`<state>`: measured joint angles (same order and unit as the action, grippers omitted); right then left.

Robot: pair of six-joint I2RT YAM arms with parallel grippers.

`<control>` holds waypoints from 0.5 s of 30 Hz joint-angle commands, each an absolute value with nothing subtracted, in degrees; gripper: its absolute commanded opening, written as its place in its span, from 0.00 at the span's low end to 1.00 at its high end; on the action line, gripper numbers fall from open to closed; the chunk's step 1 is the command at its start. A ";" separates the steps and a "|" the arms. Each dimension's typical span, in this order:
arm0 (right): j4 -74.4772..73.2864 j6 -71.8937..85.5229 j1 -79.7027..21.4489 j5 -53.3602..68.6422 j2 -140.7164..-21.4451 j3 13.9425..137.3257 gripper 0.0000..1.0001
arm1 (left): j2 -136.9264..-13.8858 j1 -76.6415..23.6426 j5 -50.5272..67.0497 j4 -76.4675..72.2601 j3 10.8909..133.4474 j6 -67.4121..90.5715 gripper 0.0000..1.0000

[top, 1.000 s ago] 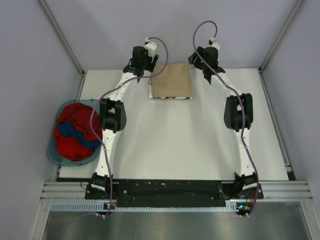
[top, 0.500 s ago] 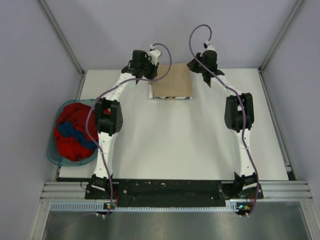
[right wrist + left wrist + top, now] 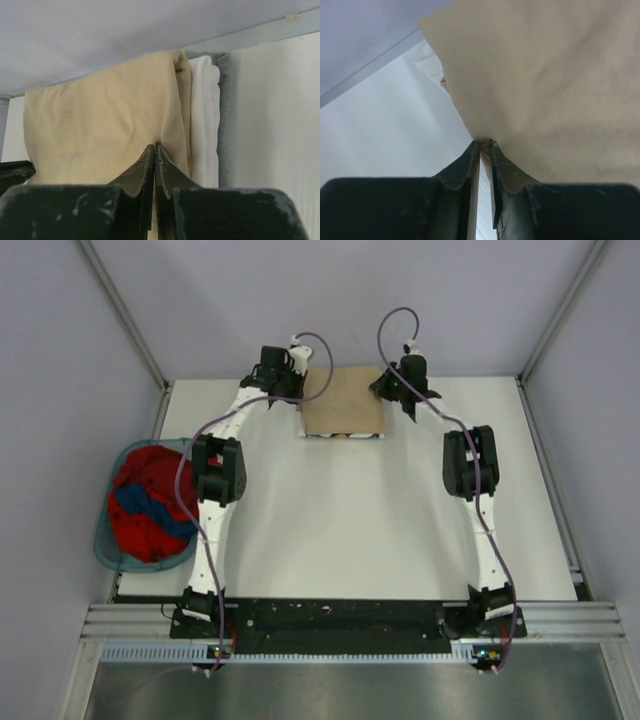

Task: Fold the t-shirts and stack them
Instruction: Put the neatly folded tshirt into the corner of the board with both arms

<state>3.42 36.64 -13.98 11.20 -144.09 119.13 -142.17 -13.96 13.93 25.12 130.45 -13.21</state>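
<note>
The white table (image 3: 350, 530) carries a folded tan cotton t-shirt (image 3: 344, 402) at twelve o'clock, lying on a white folded shirt (image 3: 204, 125). At nine o'clock a teal plastic basket (image 3: 104, 540) holds red and blue shirts (image 3: 150, 505). The left gripper (image 3: 484, 146) pinches the tan shirt's edge; the right gripper (image 3: 154, 148) is clamped on its opposite edge.

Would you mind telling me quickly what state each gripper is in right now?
Left gripper: nearly closed, pinching the edge of the tan t-shirt.
Right gripper: shut, pinching the tan t-shirt's edge on its side.
</note>
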 commanded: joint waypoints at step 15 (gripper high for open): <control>7.03 29.91 -13.80 13.19 -110.52 100.33 0.45 | -114.91 -13.89 11.78 25.40 112.71 -19.33 0.38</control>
<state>2.22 38.06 -13.54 12.49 -129.91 108.25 -131.92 -14.04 12.12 26.50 120.16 -16.80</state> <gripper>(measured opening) 0.297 0.291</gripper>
